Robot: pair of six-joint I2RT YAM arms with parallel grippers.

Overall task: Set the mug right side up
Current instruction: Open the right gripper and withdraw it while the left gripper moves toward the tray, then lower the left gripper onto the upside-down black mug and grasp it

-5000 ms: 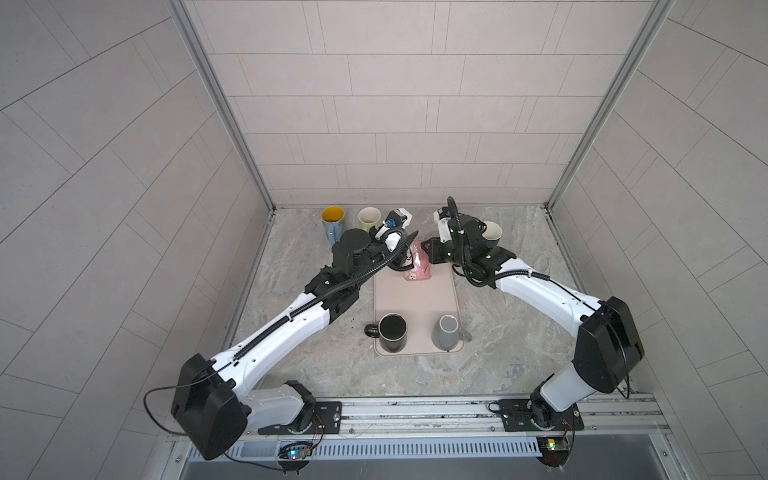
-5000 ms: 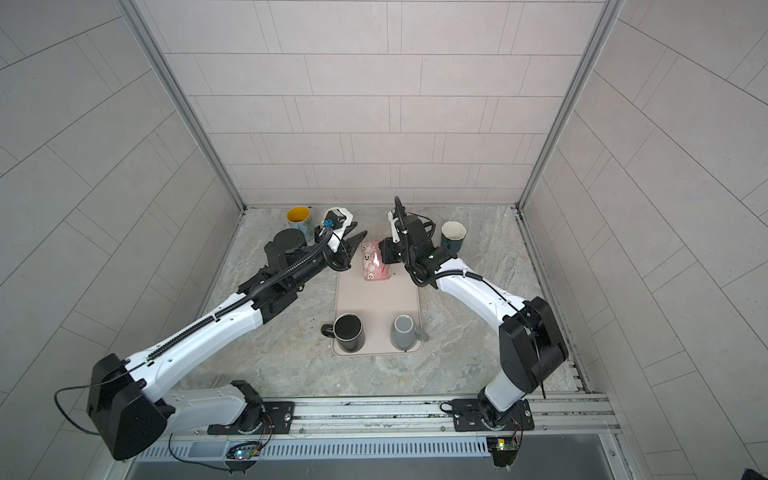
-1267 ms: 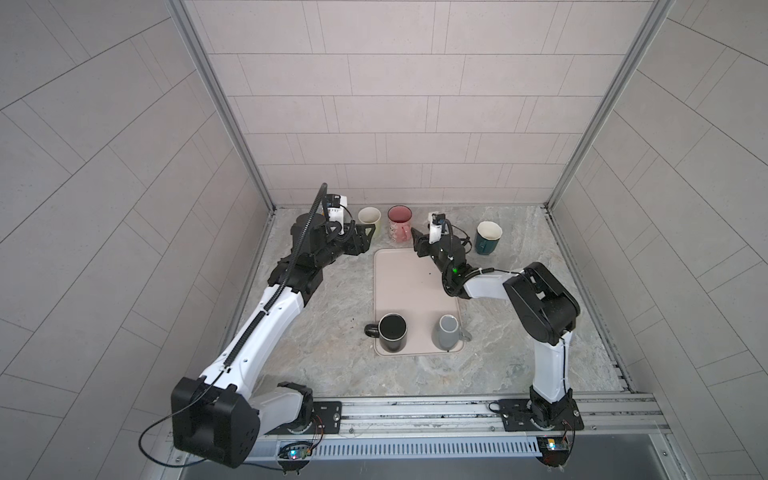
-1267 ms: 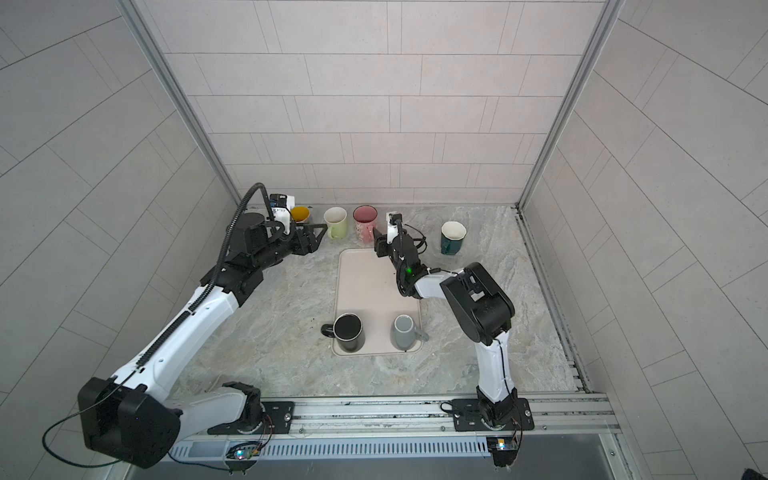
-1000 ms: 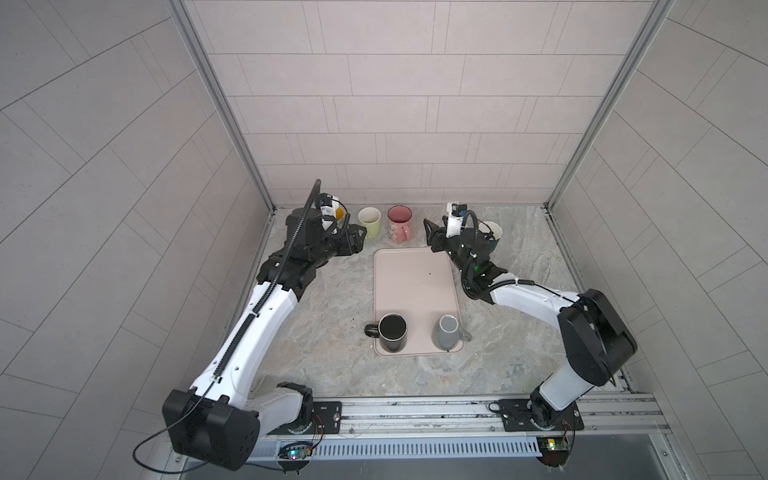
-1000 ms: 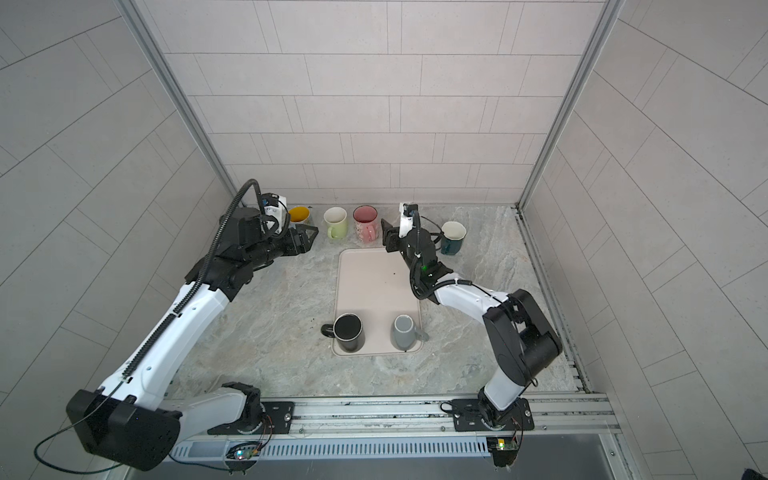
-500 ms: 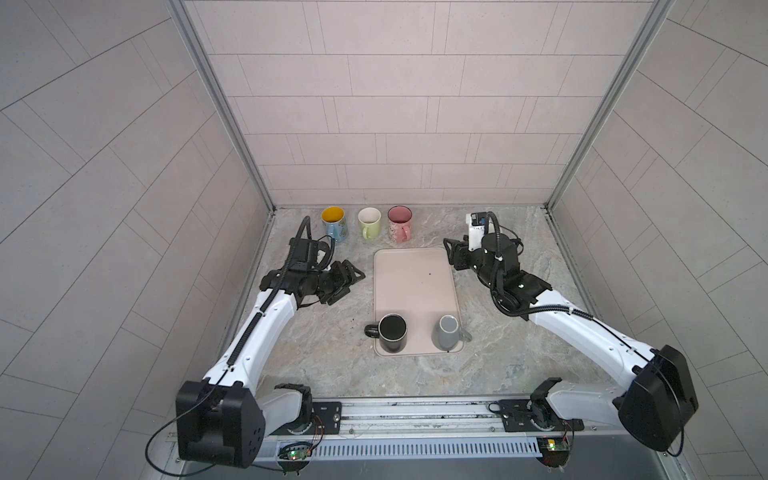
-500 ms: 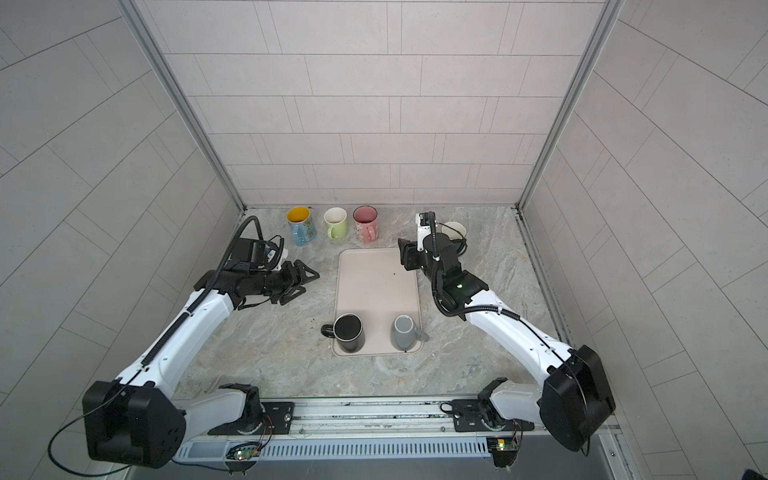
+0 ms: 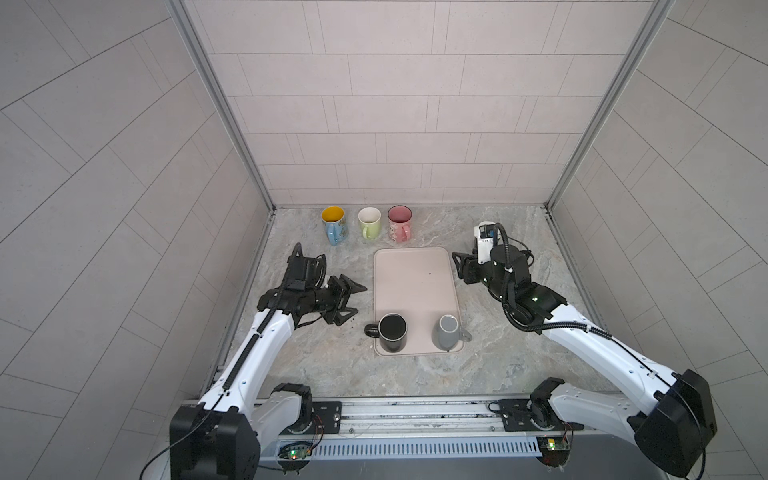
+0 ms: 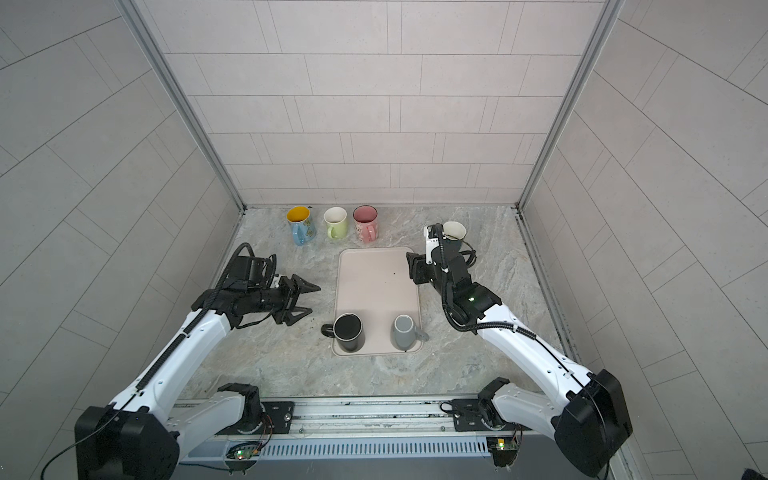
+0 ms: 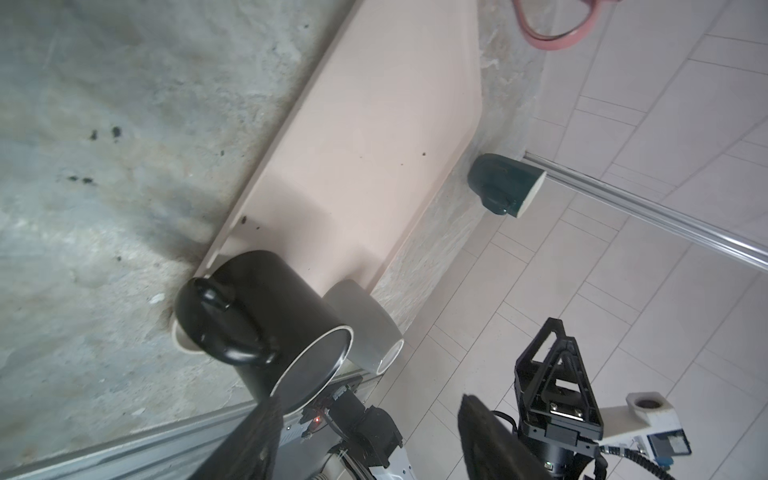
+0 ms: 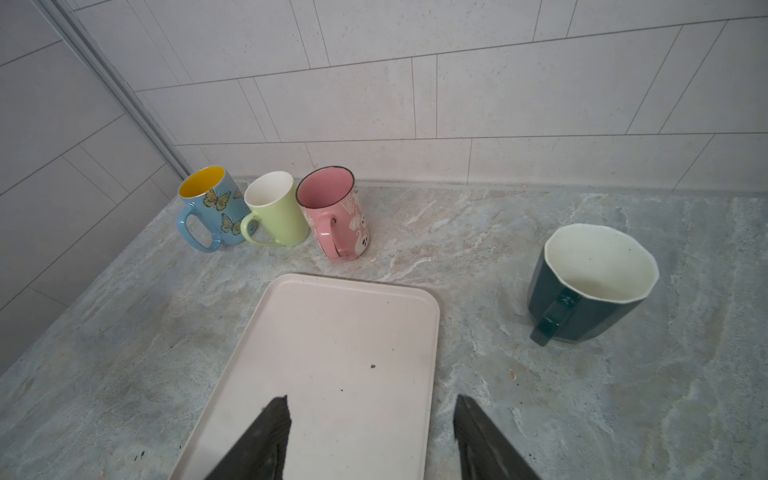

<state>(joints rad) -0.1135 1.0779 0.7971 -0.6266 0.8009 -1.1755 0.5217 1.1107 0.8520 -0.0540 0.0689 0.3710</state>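
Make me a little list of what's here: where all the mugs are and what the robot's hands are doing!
Tray: holds black mug and gray mug at its near end
Back row: blue butterfly mug, green mug, pink mug, all mouth up
Alone, right of tray: teal mug, mouth up
Left gripper: jaws open, empty
Right gripper: jaws open, empty

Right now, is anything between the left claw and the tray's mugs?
Nothing visible before the black mug, only bare counter. That mug stands partly between the left claw and the gray mug.
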